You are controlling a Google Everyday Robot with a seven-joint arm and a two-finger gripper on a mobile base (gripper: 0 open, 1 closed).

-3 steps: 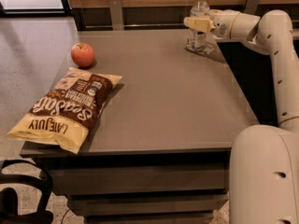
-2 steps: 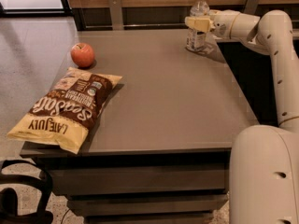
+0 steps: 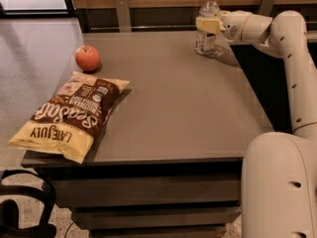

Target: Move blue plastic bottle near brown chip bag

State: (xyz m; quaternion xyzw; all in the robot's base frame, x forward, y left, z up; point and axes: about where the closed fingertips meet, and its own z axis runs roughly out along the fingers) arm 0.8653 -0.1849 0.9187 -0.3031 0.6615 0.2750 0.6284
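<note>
comparing with a second ago: nothing shifts. my gripper [image 3: 207, 25] stays at the blue plastic bottle [image 3: 205, 43], upright at the table's [image 3: 188, 108] far right. jaws clamped or not, cannot tell. brown chip bag [image 3: 74, 115] well apart; carry not begun.

The blue plastic bottle [image 3: 211, 7] is partly hidden by the gripper [image 3: 207, 25] at its middle; print on the label [image 3: 204, 42] cannot be read.
</note>
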